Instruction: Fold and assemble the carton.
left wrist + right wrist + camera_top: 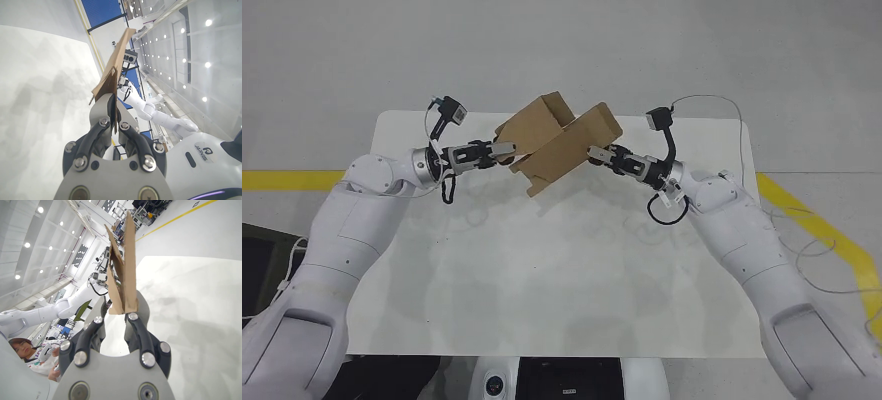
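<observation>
your left gripper point(113, 100) has its fingers point(98, 110) pinching a thin cardboard panel edge-on. your right gripper point(121, 305) has its fingers point(141, 308) apart around a folded corner at the opposite end. between them the carton point(557, 140) hangs above the far part of the bench point(542, 290), touching nothing else. gripping 2 opposite ends would likely let you swing the panels square against each other. it's half-formed, flaps loose, and what shows of its hollow holds nothing.

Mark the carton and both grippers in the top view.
carton point(562, 145), top view, on its middle brown panel.
left gripper point(506, 151), top view, between the fingertips at the carton's edge.
right gripper point(594, 153), top view, between the fingertips at the opposite edge.
</observation>
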Available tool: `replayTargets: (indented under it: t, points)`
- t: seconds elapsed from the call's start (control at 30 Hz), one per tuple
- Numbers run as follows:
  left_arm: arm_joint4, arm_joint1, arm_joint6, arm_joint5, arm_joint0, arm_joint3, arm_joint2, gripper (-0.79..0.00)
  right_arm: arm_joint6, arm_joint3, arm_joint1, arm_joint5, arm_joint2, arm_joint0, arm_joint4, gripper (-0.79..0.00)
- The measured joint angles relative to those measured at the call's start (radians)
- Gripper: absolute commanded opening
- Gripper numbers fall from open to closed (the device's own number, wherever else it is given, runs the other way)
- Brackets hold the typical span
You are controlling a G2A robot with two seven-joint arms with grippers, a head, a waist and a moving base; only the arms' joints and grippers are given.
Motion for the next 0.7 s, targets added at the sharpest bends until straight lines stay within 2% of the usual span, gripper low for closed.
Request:
replayTargets:
  t: [0.23,0.37,0.6,0.67,0.7]
  points:
    - [0.082,0.008,-0.037,-0.048,-0.005,-0.03,-0.017,-0.785,0.047,0.001,0.037,-0.041,0.071,-0.002,-0.066,0.0]
    - [0.127,0.02,-0.027,-0.056,0.011,-0.087,-0.023,-0.785,0.119,-0.047,0.053,-0.06,0.086,-0.01,-0.02,0.0]
    - [0.171,0.054,-0.022,-0.061,0.05,-0.198,-0.019,-0.785,0.17,-0.227,0.085,-0.006,-0.016,-0.013,0.092,0.0]
    - [0.184,0.065,-0.019,-0.064,0.059,-0.226,-0.011,-0.785,0.172,-0.264,0.102,-0.004,-0.06,0.002,0.116,-0.043]
    - [0.189,0.07,-0.017,-0.066,0.062,-0.236,-0.007,-0.785,0.169,-0.274,0.11,-0.007,-0.078,0.011,0.121,-0.04]
